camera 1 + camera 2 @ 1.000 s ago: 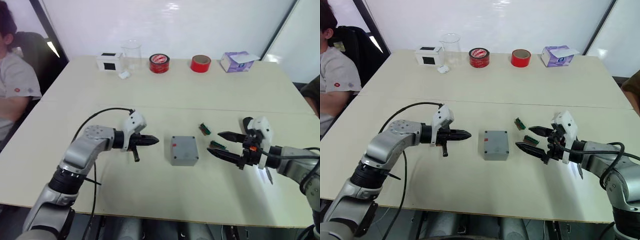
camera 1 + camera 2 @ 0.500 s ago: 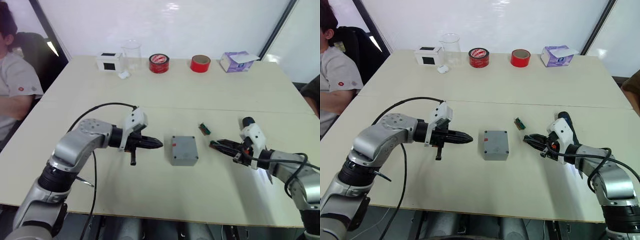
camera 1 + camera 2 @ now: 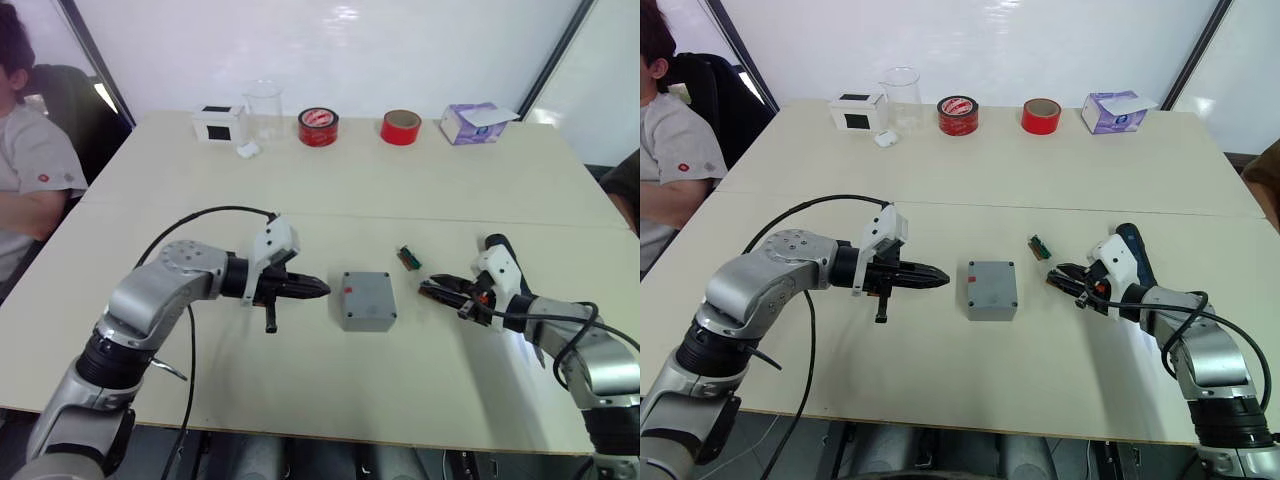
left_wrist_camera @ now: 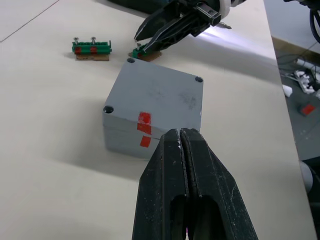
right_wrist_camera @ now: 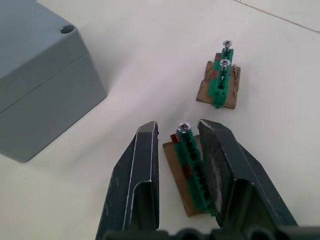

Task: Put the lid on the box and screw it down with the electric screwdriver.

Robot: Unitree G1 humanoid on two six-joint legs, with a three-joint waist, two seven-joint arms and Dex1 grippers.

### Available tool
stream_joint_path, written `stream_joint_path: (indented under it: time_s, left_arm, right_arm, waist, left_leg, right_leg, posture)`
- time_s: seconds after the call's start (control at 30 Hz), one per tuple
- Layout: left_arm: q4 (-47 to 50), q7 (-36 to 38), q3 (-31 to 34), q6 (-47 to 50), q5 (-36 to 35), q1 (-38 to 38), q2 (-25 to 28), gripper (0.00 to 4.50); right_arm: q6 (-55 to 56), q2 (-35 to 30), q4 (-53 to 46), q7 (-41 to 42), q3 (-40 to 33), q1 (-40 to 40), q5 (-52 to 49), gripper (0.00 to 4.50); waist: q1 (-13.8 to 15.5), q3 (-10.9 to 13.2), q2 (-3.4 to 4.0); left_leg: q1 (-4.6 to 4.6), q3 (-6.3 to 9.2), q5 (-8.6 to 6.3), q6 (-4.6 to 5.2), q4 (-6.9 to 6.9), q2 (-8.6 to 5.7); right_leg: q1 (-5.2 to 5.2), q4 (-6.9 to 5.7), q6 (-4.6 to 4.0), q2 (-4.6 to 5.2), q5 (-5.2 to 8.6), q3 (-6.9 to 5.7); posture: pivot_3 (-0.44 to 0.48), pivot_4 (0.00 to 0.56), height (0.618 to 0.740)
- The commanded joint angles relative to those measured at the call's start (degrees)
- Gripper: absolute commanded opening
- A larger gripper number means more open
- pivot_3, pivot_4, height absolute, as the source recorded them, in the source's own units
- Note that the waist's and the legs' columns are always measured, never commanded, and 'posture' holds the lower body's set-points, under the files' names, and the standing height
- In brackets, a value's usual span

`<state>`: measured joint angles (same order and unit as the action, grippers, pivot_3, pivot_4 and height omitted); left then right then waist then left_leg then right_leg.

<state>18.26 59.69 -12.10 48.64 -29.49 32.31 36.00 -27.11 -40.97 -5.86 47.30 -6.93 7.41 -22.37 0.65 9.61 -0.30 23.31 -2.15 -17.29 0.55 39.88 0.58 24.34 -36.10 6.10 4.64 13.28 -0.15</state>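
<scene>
Box [image 3: 367, 300] sits mid-table between both arms, lid [image 4: 160, 96] already on it, red spots on lid and box lined up on the side facing the left arm. Left gripper [image 3: 318, 289] is clamped tight with nothing in it, tips aimed right at the box, just short of it. Right wrist view gives what the head views can't: right gripper [image 5: 177, 135] is parted around a green screw holder [image 5: 192, 165], one screw at its tip; second holder [image 5: 221, 82] carries two screws. Electric screwdriver [image 3: 1136, 256] lies behind the right wrist, long axis near-to-far.
</scene>
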Motion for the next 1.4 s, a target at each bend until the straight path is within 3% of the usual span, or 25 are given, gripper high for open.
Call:
stream_joint_path:
  time_s: [0.03,0.37,0.53,0.9,1.17,1.4]
  left_arm:
    - [1.7,-0.3,0.9,-0.2,-1.0,0.5,0.2,0.0]
    - [1.9,-1.1,0.7,-0.4,-1.0,0.2,-0.2,0.0]
    - [2.5,-1.4,0.5,-0.3,-0.8,0.0,0.2,0.0]
    - [4.0,-3.1,0.9,1.5,-2.0,0.2,0.1,0.0]
    - [4.5,-3.7,1.3,2.2,-3.1,0.1,0.3,0.0]
    - [1.9,-2.7,1.0,0.9,-2.7,1.0,0.7,0.0]
  right_arm:
    - [1.0,0.4,-0.3,-0.3,-0.5,1.1,0.3,1.29]
    - [1.6,0.8,0.2,0.1,-0.1,1.1,1.2,1.29]
    - [2.0,1.0,0.3,0.2,0.0,1.2,1.5,0.02]
    - [-0.3,0.8,-1.7,-1.0,-2.3,1.4,-0.8,0.02]
    - [-6.3,0.6,-9.9,-4.1,-5.9,1.8,-5.0,0.02]
    - [-11.3,1.7,-16.1,-5.1,-4.0,4.6,-9.2,0.02]
  waist:
    - [0.0,0.0,0.0]
    - [0.0,0.0,0.0]
    - [0.0,0.0,0.0]
    - [0.0,0.0,0.0]
    - [0.0,0.0,0.0]
    - [0.0,0.0,0.0]
  left_leg:
    - [0.0,-0.01,0.0,0.0,0.0,0.0]
    - [0.0,0.0,0.0,0.0,0.0,0.0]
    - [0.0,0.0,0.0,0.0,0.0,0.0]
    - [0.0,0.0,0.0,0.0,0.0,0.0]
    - [0.0,0.01,0.0,0.0,0.0,0.01]
    - [0.0,0.02,0.0,0.0,0.0,0.01]
  right_leg:
    - [0.0,0.0,0.0,0.0,0.0,0.0]
    - [0.0,0.0,0.0,0.0,0.0,0.0]
    - [0.0,0.0,0.0,0.0,0.0,0.0]
    - [0.0,0.0,0.0,0.0,0.0,0.0]
    - [0.0,0.0,0.0,0.0,0.0,0.0]
    - [0.0,0.0,0.0,0.0,0.0,0.0]
  posture:
    - [0.0,0.15,0.74]
    - [0.0,0.15,0.74]
    - [0.0,0.15,0.74]
    - [0.0,0.15,0.74]
    - [0.0,0.15,0.74]
    - [0.0,0.15,0.74]
